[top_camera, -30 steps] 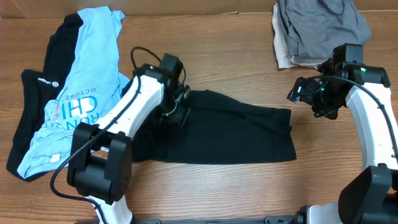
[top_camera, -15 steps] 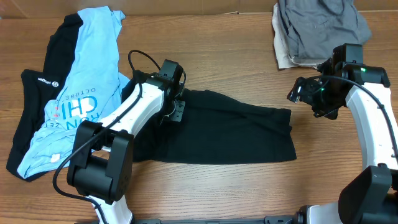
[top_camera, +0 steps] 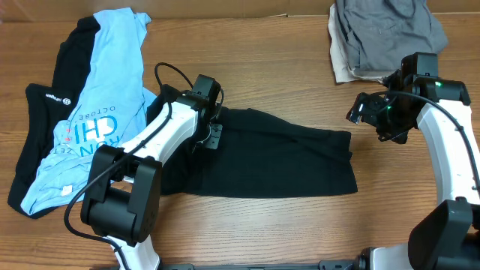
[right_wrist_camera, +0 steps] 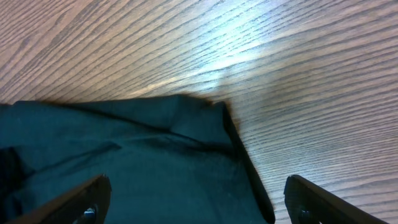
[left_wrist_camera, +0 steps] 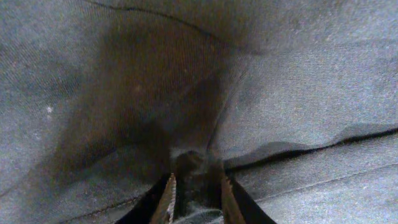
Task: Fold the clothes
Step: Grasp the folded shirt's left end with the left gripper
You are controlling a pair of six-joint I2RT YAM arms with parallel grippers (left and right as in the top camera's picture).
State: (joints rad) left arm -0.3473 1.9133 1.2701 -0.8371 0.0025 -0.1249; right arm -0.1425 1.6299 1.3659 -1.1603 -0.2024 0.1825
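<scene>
Overhead and wrist views, ordered by size. The table (top_camera: 300,232) carries every garment directly; no basket, bin or other container is in view, so nothing is held inside anything.

The black shirt (top_camera: 285,161), the piece I am working on, lies spread flat across the middle of the table, with its right edge near my right arm.

The light-blue tee (top_camera: 105,97) lies at the far left, draped over a black logo garment (top_camera: 41,120); both are unfolded and untouched. A gray pile (top_camera: 382,34) sits at the top right corner, well apart from the shirt.

My right end effector (top_camera: 360,112) hangs above bare wood just beside the shirt's right corner, fingers spread wide and holding nothing.

My left end effector (left_wrist_camera: 196,199) sits low on the shirt's upper left part. What has just changed is here: over the last second its fingers have drawn in from a wide spread to a narrow gap, and the wrist view shows a small ridge of black cloth (left_wrist_camera: 194,163) pinched between them.

I judge that this gives me my grip on the shirt, so a first fold can begin from this end; the shirt itself is not yet lifted or folded
</scene>
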